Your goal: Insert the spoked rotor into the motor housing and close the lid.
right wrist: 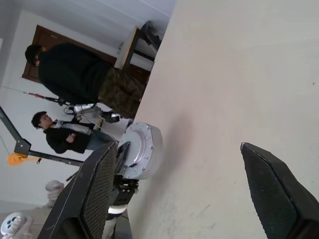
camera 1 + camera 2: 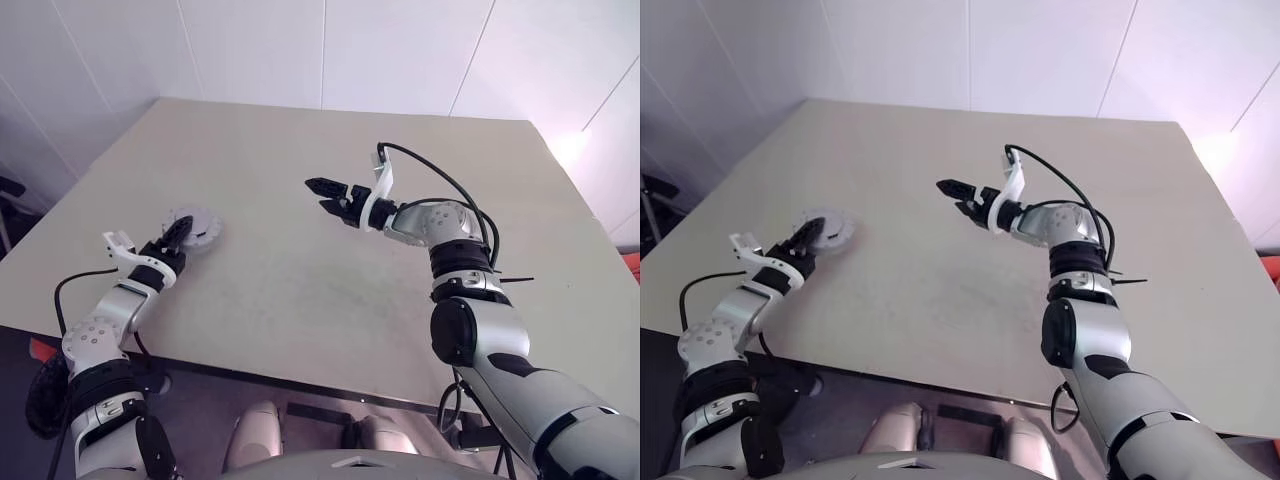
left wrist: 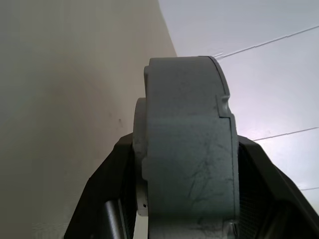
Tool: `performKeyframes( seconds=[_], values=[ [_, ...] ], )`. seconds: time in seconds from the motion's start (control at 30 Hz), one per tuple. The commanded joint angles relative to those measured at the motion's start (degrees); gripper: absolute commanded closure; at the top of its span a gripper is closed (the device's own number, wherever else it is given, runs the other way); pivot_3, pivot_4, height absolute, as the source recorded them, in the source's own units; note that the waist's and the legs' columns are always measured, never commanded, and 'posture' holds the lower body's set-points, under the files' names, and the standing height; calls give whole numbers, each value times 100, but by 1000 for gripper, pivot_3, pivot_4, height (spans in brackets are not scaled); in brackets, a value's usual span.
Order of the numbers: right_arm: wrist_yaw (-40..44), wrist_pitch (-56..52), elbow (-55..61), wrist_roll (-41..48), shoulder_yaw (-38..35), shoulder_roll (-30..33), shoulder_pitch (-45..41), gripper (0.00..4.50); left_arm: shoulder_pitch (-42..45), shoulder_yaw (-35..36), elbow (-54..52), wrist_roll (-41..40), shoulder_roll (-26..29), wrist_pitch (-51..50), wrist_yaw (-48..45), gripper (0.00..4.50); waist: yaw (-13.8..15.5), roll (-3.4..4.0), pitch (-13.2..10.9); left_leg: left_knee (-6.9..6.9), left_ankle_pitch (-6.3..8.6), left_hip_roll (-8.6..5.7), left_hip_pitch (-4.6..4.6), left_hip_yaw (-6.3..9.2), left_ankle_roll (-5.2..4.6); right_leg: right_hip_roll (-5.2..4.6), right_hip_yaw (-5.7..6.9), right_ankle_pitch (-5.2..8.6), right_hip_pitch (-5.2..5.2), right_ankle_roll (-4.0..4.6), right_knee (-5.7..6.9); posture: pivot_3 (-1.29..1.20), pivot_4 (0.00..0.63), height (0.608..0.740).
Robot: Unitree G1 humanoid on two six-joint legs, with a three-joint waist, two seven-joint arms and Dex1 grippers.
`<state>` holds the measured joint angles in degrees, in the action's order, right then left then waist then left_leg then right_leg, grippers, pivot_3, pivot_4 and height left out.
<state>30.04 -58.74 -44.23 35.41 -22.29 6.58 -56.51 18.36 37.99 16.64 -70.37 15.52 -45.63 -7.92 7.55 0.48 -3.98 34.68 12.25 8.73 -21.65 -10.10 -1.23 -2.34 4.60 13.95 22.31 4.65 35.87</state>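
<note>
Beige table (image 2: pixel 300 290): left end effector (image 2: pixel 172 236) grips the closed grey motor housing (image 2: pixel 194 228); right end effector (image 2: pixel 328 196) gapes empty.

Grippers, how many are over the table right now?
2. The left gripper is near the table's left edge, closed on a grey round motor part; the right gripper hovers open above the middle.

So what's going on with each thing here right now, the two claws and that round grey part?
Left claw: shut on the round grey motor unit, gripping it by its top and bottom.
Round grey motor unit: closed up, held at the table's left edge; whether it rests on the table I cannot tell.
Right claw: wide open, empty, raised over the middle of the table.
Table: bare beige top.
</note>
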Motion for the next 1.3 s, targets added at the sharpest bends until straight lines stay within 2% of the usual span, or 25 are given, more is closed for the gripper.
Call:
performKeyframes(
  seconds=[0.03, 0.1, 0.33, 0.37, 0.7, 0.97, 1.13, 1.3],
  values=[
    [-11, 18, 214, 156, -62, -15, -57, 28, 159, 153, 37, 3, 101, 183, -20, 2408, 1, -1, -1, 0, 0, 0, 0, 0, 0, 0, 0, 0, 0, 0, 0, 0, 0, 740],
    [-24, 22, 218, 154, -58, -16, -57, 28, 168, 203, 160, 66, 116, 263, 29, 2408, 4, -4, 0, 0, 0, 0, 0, 0, 0, 0, 0, 0, 0, 0, 0, 0, 0, 740],
    [-33, 31, 216, 145, -45, -8, -47, 0, 193, 313, 354, 206, 185, 414, 65, 167, 3, -15, 2, 1, 0, 1, 4, 1, 0, 0, 0, 0, -3, 0, 3, 0, 0, 740],
    [-34, 32, 212, 144, -45, -8, -48, 0, 196, 324, 367, 231, 193, 439, 74, 47, 0, -15, 2, 1, 0, 1, 7, 1, 0, 0, 0, 0, -5, 0, 4, 0, 0, 740],
    [-21, 106, 61, 100, -30, 2, -105, 0, 350, 449, 937, 967, 438, 1313, 324, 47, -51, -16, 3, 0, -2, 6, 36, 1, 4, 5, -2, 0, -27, 1, 7, 0, 0, 740],
    [6, 137, -6, 83, 0, 4, -137, 0, 529, 459, 1870, 1992, 716, 2608, 758, 47, -145, -12, 7, -3, -8, 10, 67, 1, 15, 13, -9, 0, -41, 2, 15, 0, 0, 740],
    [256, 394, 218, -37, 222, 9, -20, 0, 567, -10, 1639, 2507, 820, 2852, 235, 47, -223, -11, 7, -4, -15, 11, 78, 1, 28, 16, -13, 4, -38, 8, 37, 0, 0, 740],
    [1035, 1648, 1174, -566, 1031, 73, 624, 0, 416, -1047, 526, 2986, 820, 2599, -867, 47, -28, -27, 8, 3, -13, 10, 53, 2, 23, 7, -5, 7, -26, 14, 42, 0, 0, 740]
  ],
)
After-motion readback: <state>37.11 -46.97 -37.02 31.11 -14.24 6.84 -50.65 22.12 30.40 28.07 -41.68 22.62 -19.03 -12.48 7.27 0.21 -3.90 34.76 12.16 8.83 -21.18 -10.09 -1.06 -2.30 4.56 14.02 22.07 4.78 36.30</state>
